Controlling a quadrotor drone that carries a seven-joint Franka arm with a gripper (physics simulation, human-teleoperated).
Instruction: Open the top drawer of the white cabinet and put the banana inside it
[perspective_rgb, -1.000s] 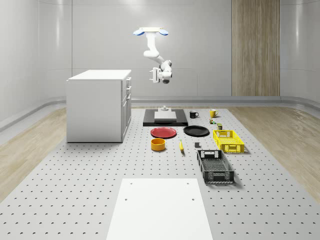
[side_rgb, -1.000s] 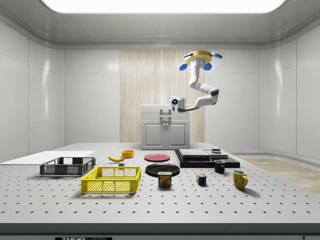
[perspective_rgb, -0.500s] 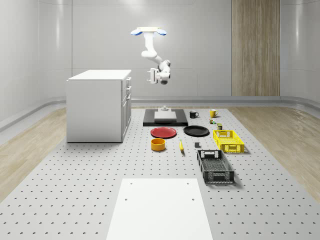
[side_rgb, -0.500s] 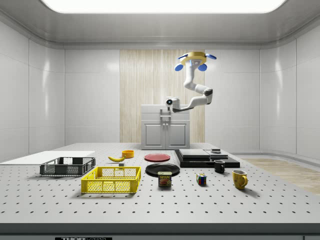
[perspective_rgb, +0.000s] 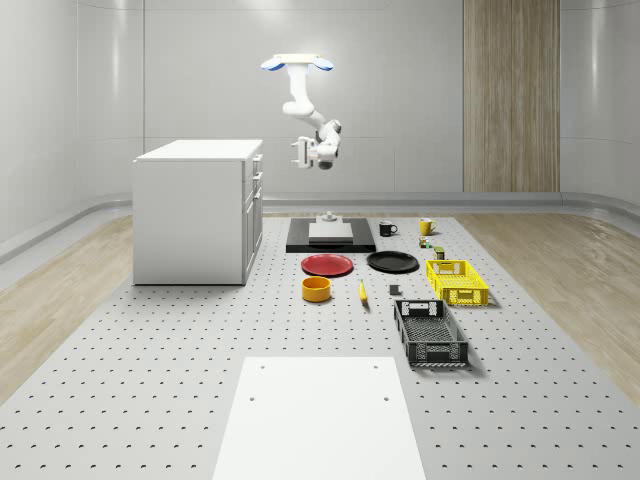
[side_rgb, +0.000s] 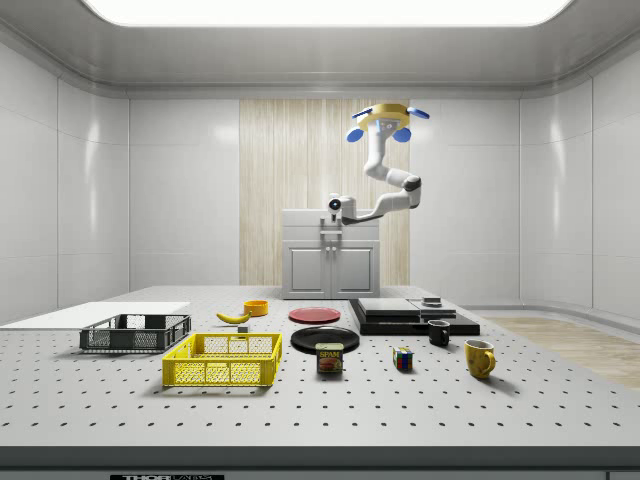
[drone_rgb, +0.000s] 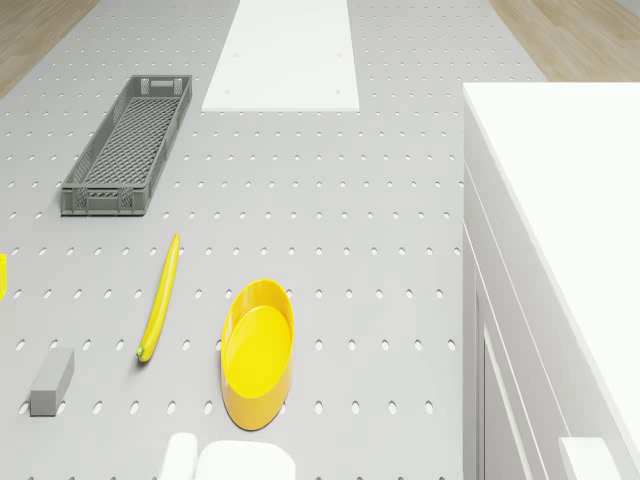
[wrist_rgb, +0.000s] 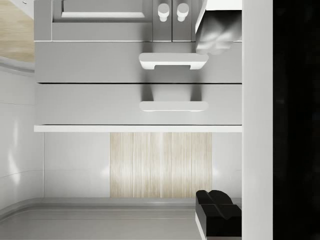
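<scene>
Drone (perspective_rgb: 295, 63) hovering beside cabinet (perspective_rgb: 195, 212), gripper (perspective_rgb: 298, 154) facing top drawer handle (wrist_rgb: 173, 106) to line up a pull. Finger gap: cannot tell. Banana (drone_rgb: 160, 297) lying well below gripper, probably untouched.

Blue-rotor white drone (perspective_rgb: 294, 63) shifted toward boxy white cabinet (perspective_rgb: 196, 210); two-finger gripper (perspective_rgb: 298, 155) still facing cabinet drawers, slightly nearer.

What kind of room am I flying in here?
Likely a simulated robotics test lab: a perforated grey bench floor, a white cabinet, and the drone hovering beside it, gripper facing the drawers.
</scene>
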